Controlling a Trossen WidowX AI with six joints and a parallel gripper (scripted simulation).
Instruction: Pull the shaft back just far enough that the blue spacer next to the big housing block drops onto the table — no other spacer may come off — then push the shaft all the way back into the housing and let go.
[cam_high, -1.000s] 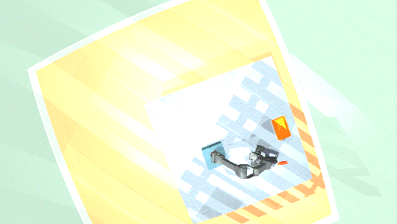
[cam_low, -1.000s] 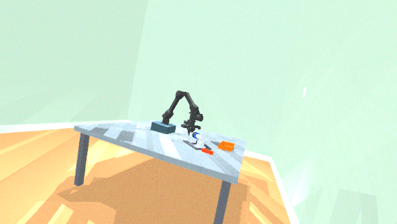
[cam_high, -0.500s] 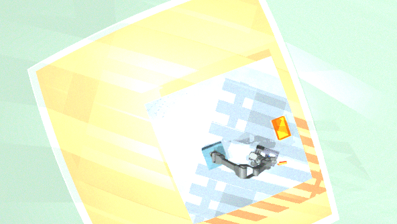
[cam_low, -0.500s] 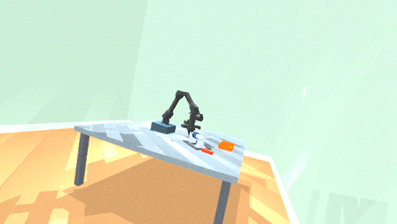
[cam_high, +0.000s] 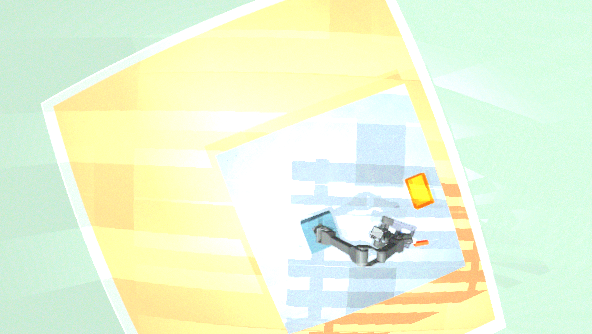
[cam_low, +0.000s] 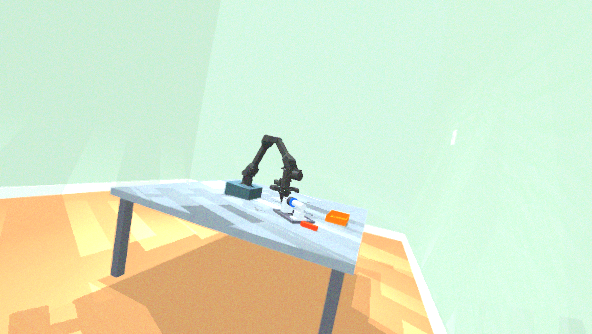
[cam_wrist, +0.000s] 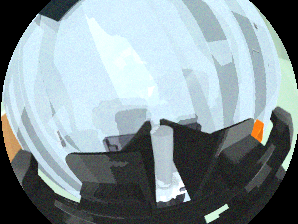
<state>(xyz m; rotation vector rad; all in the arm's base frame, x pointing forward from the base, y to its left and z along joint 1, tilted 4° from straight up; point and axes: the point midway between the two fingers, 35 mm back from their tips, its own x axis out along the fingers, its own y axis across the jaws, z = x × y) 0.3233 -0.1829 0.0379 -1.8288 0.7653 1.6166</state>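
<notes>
My gripper (cam_low: 281, 199) (cam_wrist: 156, 123) points down at the fixture and is shut on the pale shaft (cam_wrist: 163, 152), which shows upright in the wrist view between the two black fingers. In the exterior view the blue spacer (cam_low: 291, 202) shows as a small blue ring just right of the fingertips, still up at shaft height. White housing parts (cam_low: 299, 215) stand on the dark base plate (cam_low: 286, 216). Other spacers and the gap beside the big housing block are too small or hidden to tell. In the top view the arm covers most of the fixture.
An orange tray (cam_high: 419, 191) (cam_low: 337, 218) stands beyond the fixture toward the table's far end. A red-orange bar (cam_high: 421, 243) (cam_low: 309, 226) lies on the table close to the base plate. The arm's teal base block (cam_high: 311, 239) (cam_low: 242, 190) is at the other side.
</notes>
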